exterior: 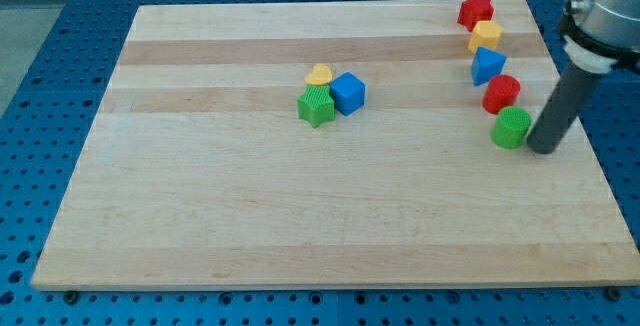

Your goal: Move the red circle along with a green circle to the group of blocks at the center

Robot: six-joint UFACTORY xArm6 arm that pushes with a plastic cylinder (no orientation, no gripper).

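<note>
Green circle [511,127] just left of my tip [543,149]

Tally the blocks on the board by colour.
Red: 2, red star block, red circle block
Yellow: 2, yellow heart block, yellow block
Blue: 2, blue cube block, blue block
Green: 2, green star block, green circle block
Total: 8

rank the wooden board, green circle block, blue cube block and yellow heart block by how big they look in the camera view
1. Light wooden board, by far the largest.
2. Green circle block and blue cube block: these look about alike, so I won't rank them.
3. Yellow heart block, smallest, though it is partly hidden behind its neighbours.
</note>
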